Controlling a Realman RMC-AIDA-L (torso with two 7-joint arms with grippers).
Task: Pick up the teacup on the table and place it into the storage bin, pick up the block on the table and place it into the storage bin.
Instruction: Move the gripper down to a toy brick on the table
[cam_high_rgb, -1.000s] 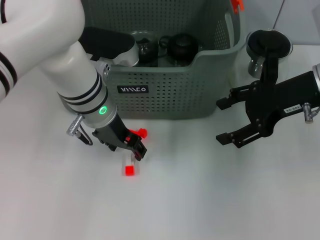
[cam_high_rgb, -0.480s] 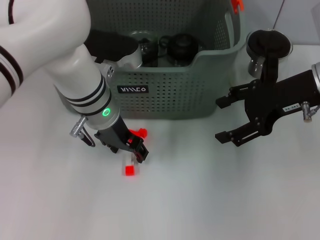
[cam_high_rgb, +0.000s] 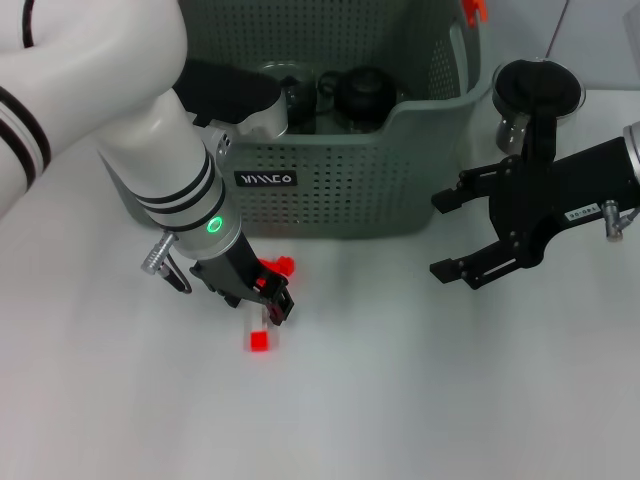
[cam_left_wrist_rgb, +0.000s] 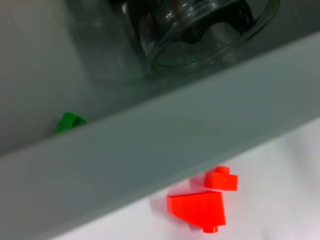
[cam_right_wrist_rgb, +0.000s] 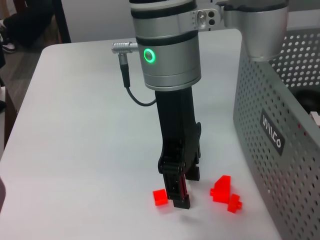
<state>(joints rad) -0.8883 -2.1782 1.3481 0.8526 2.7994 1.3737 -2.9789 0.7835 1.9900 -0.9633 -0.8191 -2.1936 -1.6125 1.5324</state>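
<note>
With glassware already in the bin (cam_high_rgb: 340, 190) behind it, the left claw (cam_high_rgb: 272, 305), fingers part open on nothing, stands on the worktop (cam_high_rgb: 400, 400) between two red blocks (cam_high_rgb: 259, 341) not yet binned, while the right claw (cam_high_rgb: 462, 236) hangs apart, idle.

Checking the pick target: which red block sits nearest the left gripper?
The small cube, lying alone just past the left gripper; the other red blocks sit by the bin.
</note>
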